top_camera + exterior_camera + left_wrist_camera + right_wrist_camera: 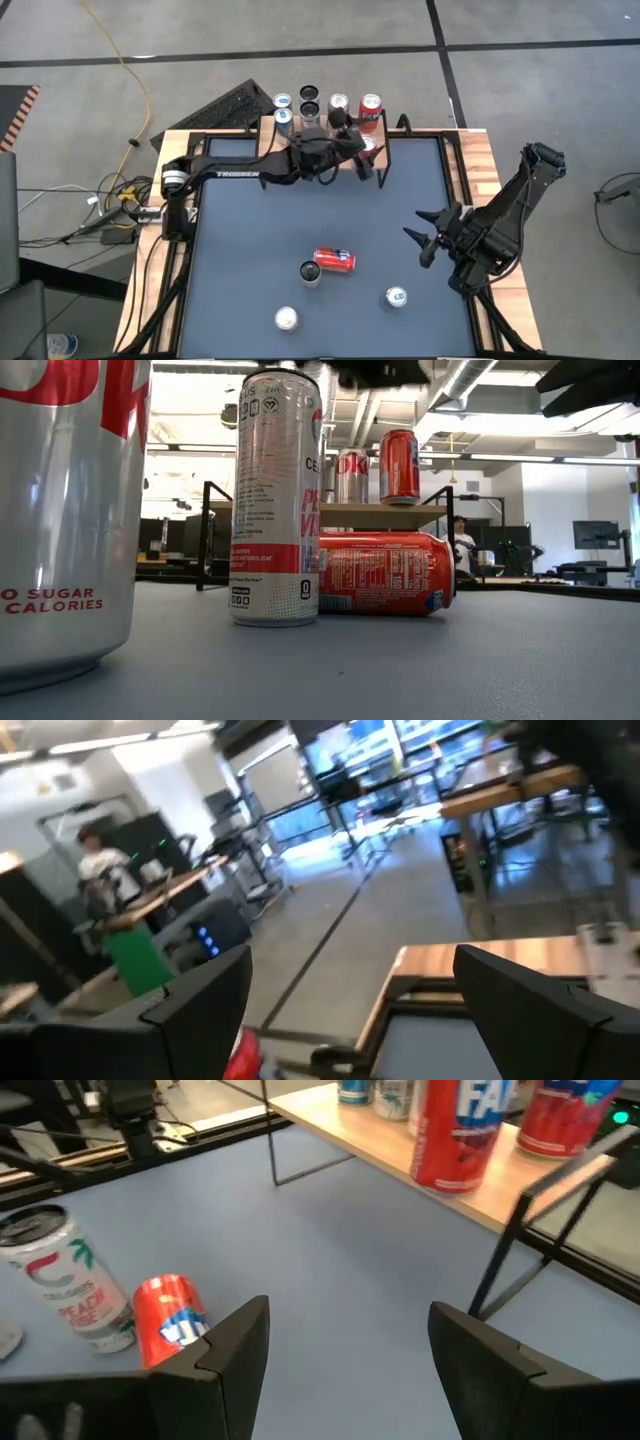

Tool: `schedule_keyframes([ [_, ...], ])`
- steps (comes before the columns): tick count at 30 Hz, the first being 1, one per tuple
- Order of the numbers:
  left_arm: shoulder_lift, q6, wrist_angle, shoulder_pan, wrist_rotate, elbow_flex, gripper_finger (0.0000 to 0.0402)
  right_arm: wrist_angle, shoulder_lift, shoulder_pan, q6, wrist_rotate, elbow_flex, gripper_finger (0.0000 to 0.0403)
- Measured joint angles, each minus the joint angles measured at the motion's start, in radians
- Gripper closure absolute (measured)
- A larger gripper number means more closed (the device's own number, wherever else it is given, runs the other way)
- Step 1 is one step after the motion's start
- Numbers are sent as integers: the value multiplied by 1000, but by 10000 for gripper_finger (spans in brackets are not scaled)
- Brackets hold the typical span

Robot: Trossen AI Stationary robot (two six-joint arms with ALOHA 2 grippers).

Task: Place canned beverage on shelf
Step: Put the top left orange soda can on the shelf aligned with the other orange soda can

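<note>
The shelf (268, 137) stands at the table's far edge on thin black legs, its light wooden top (350, 510) bearing several upright cans (338, 103). My left gripper (350, 1010) hovers open above the shelf (347, 130), with nothing between its fingers. A red can (334, 260) lies on its side near the table's middle, beside an upright tall white can (311, 272). Two more cans (396, 296) (286, 318) stand nearer the front edge. My right gripper (430, 236) waits open at the table's right side, empty (350, 1350).
The table has a dark blue-grey mat (250, 250) inside a black frame with wooden borders (480, 160). A keyboard-like black object (235, 105) lies beyond the far left corner. Cables (110, 215) lie on the floor at the left. People show in the room behind (100, 870).
</note>
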Motion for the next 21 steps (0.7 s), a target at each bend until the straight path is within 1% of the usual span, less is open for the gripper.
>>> schedule_keyframes([
  [4,-77,52,-132,-77,12,43,66,71,0,-10,-97,0,0,152],
  [6,-138,61,-237,-127,48,48,66,106,3,-21,-143,0,0,156],
  [10,-298,-1,-485,-225,157,48,69,169,6,-52,-230,-7,0,167],
  [12,-388,-46,-578,-270,179,48,72,213,6,-85,-282,-8,0,174],
  [14,-472,-87,-654,-320,155,48,76,269,6,-130,-362,-22,0,183],
  [16,-541,-118,-706,-376,113,46,79,346,6,-186,-479,-42,0,193],
  [19,-609,-149,-781,-474,43,44,83,463,6,-270,-670,-85,0,210],
  [21,-635,-156,-838,-556,-39,43,85,522,6,-315,-776,-92,0,223],
])
